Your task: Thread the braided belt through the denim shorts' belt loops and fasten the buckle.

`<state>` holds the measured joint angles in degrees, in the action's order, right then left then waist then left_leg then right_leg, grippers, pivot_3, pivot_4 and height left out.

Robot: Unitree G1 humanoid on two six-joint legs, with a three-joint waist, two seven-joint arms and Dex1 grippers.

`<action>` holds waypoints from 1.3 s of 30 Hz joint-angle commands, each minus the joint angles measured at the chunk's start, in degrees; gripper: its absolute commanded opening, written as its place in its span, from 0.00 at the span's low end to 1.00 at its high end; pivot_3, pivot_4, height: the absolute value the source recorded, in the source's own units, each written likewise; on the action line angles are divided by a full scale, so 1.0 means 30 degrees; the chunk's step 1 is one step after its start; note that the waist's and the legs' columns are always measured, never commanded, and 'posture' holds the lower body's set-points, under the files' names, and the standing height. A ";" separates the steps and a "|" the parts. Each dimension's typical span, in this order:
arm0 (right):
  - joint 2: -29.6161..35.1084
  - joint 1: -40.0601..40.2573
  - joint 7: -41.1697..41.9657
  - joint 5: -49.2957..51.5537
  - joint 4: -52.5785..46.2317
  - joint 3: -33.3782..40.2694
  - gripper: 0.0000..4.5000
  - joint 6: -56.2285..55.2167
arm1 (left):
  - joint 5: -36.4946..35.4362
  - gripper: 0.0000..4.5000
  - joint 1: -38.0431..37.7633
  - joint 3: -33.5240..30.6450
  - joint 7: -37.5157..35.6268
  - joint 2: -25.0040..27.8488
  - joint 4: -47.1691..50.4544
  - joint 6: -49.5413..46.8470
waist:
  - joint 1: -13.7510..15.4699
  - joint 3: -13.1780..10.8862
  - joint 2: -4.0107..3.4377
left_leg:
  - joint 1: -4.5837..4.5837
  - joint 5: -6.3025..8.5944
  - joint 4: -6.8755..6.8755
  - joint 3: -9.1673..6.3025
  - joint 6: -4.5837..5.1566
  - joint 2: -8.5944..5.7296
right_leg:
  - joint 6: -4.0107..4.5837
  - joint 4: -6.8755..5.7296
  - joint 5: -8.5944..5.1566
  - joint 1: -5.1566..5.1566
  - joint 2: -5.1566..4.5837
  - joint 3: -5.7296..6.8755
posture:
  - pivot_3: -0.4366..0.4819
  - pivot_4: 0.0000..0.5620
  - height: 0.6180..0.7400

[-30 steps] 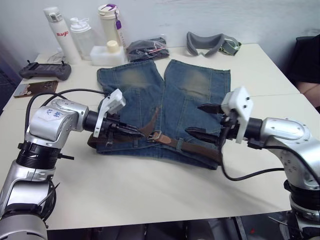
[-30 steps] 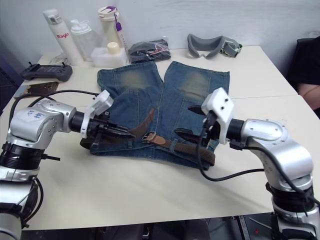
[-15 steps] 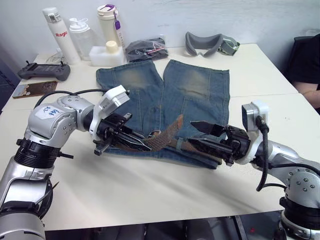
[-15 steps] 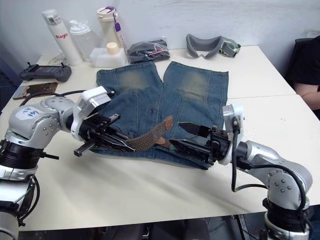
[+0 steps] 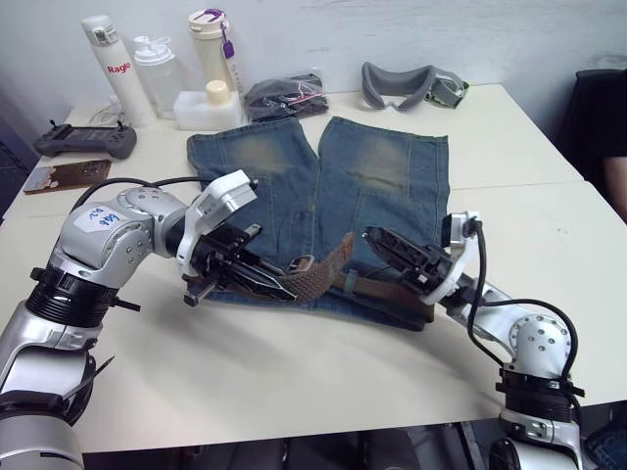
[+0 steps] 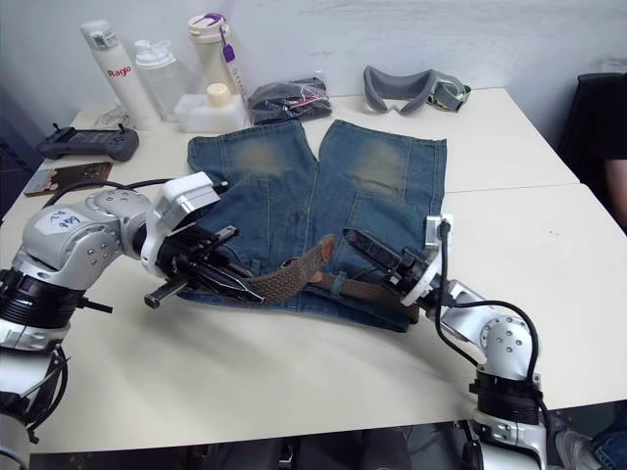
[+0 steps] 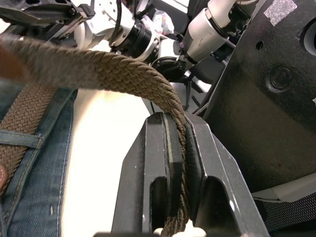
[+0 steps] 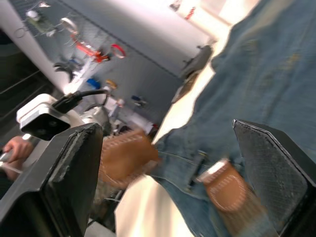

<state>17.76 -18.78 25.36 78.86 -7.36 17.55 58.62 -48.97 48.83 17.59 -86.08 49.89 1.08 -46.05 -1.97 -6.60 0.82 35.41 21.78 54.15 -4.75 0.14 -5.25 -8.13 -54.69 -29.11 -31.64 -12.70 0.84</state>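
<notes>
Denim shorts (image 5: 323, 186) flat on table, waistband near; braided belt (image 5: 367, 286) along waistband (free end arched up).

— What is the left hand (image 7: 178, 163) doing?
— Its two black fingers (image 7: 155, 168) are clamped on the braided belt (image 7: 106, 74), which arches away from them.

— And beneath?
— Another stretch of belt lies on the denim shorts (image 7: 34, 182), passing under a belt loop (image 7: 19, 139), beside the pale counter (image 7: 106, 163).

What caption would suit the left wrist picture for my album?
Left pincer clamped on the braided belt, which arches over the denim shorts.
</notes>
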 commanded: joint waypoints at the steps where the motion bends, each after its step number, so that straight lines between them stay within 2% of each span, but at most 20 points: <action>1: -0.0843 -0.0930 0.1743 0.2206 0.0960 0.0054 1.00 0.0255 | 0.0011 0.04 0.0264 -0.0360 -0.2139 -0.0024 0.0145 0.0202 | -0.0039 0.0001 -0.0002 | -0.0005 0.0000 -0.0004 0.0001 0.0000 0.0000 | 0.0000 0.0001 0.0000 0.0000 0.0010 -0.0009 | 0.48 0.27 0.07; 7: -0.0707 -0.0675 0.2443 0.3866 0.0089 0.0114 1.00 0.0699 | 0.0205 0.04 0.0273 -0.0690 -0.1848 -0.0140 0.0120 0.0089 | 0.0045 0.0000 -0.0005 | -0.0018 0.0001 0.0001 -0.0012 0.0001 -0.0013 | -0.0002 -0.0043 0.0001 0.0002 0.0034 -0.0065 | 0.48 0.27 0.07; 13: -0.0515 -0.0670 0.2389 0.2763 0.0259 -0.0444 1.00 0.0296 | 0.0243 0.04 0.0304 -0.0846 -0.1643 -0.0389 0.0119 0.0008 | 0.0013 0.0000 -0.0005 | -0.0021 0.0001 0.0000 -0.0008 0.0001 -0.0013 | 0.0003 -0.0031 -0.0001 0.0002 0.0036 -0.0080 | 0.48 0.27 0.07; 17: -0.1003 -0.1189 0.1437 0.0212 0.2619 -0.0086 1.00 -0.1991 | 0.0015 0.04 0.0340 -0.1187 -0.1904 -0.0445 0.0229 -0.0257 | 0.0008 0.0000 -0.0006 | -0.0021 0.0001 -0.0001 -0.0006 0.0001 -0.0012 | 0.0004 -0.0024 -0.0002 0.0002 0.0035 -0.0080 | 0.48 0.27 0.07; 20: -0.1185 -0.1116 0.1873 0.0755 0.2549 -0.0171 1.00 -0.1510 | 0.0076 0.04 0.0292 -0.1295 -0.1845 -0.0481 0.0269 -0.0273 | 0.0030 -0.0002 -0.0010 | -0.0024 0.0001 -0.0001 -0.0005 0.0000 -0.0013 | 0.0005 -0.0026 -0.0002 0.0003 0.0038 -0.0079 | 0.48 0.27 0.07; 25: -0.1000 -0.0278 0.3154 0.2608 0.0463 -0.1286 1.00 0.0708 | 0.0396 0.04 0.0314 -0.1268 -0.1768 -0.0600 0.0181 -0.0218 | -0.0043 -0.0002 -0.0011 | -0.0023 0.0000 -0.0005 -0.0011 -0.0002 -0.0011 | 0.0003 -0.0053 -0.0002 -0.0010 0.0043 -0.0084 | 0.48 0.27 0.07; 39: -0.1465 0.0107 0.1871 0.4022 0.0236 -0.0896 1.00 0.0039 | 0.1070 0.04 0.0012 -0.1058 -0.1543 -0.0898 0.0528 0.0016 | 0.0016 -0.0002 -0.0010 | -0.0023 0.0001 -0.0003 -0.0005 -0.0001 -0.0013 | 0.0010 -0.0021 -0.0005 -0.0001 0.0042 -0.0093 | 0.48 0.27 0.07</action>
<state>13.18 -17.99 30.88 88.96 -5.23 14.01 59.21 -45.89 48.64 15.77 -86.07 47.32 1.60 -46.76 -1.92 -6.61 0.79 35.35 21.78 54.14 -4.77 0.14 -5.29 -8.10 -54.76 -29.12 -31.64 -12.58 0.56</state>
